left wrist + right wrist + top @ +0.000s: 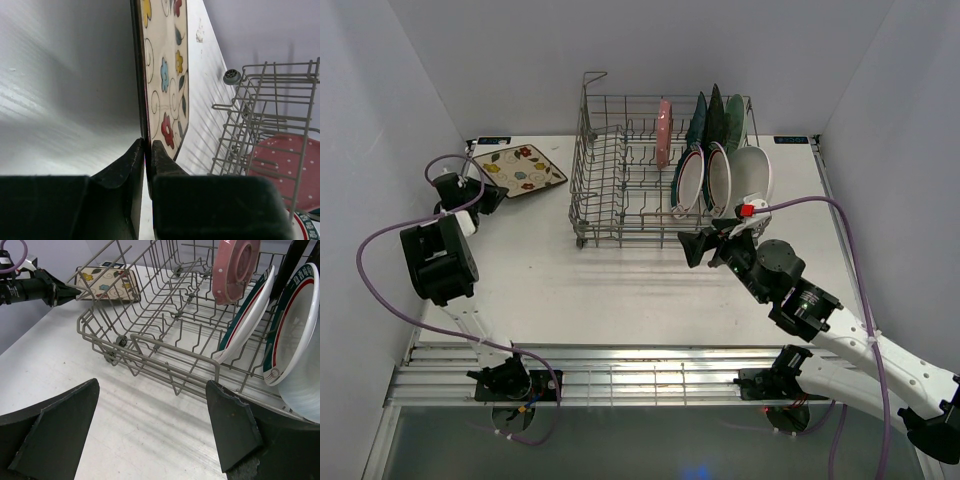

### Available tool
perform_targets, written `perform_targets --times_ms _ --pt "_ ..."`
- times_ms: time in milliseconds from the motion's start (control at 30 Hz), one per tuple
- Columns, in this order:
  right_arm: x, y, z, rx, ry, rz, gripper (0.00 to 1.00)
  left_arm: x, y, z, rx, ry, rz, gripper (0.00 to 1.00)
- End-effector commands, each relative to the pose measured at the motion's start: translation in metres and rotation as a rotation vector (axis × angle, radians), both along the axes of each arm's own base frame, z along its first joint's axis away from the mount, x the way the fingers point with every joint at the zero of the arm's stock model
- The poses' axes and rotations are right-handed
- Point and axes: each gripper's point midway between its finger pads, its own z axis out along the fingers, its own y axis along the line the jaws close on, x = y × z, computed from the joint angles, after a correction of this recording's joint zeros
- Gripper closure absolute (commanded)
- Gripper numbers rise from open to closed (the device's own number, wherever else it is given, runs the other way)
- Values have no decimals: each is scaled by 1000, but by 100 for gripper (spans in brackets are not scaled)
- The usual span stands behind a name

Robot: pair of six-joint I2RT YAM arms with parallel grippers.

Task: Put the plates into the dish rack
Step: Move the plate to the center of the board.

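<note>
The left gripper (148, 150) is pinching the rim of the cream floral square plate (167, 75), its jaws pressing together on only a thin strip of the edge. With so shallow a hold on a glazed rim, the plate is likely to be swinging or slipping once its full weight is hanging from that one side. The plate is sitting at the far left of the table (620, 280), with one corner close beside the dish rack (582, 190); whether it is leaving the surface is unclear. On the way over, a corner is at risk of catching the rack's tall side wall or an upright tine, levering the plate out of the jaws. Coming in too far right, it could be knocking the pink dotted plate (664, 132). The right gripper (150, 410) is hovering spread wide and empty at the rack's front, near the green-rimmed plates (688, 180).
</note>
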Motion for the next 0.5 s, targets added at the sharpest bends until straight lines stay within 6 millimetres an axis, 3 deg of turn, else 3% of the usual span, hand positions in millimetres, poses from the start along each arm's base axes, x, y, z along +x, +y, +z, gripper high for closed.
perform_targets --times_ms 0,300,467 --pt "-4 4 11 58 -20 22 8 -9 -4 47 36 -86 -68 100" --pt "-8 8 12 60 -15 58 8 -33 2 67 114 -113 -98 100" --pt "-11 10 14 73 -18 75 8 -51 14 59 162 -90 -76 100"
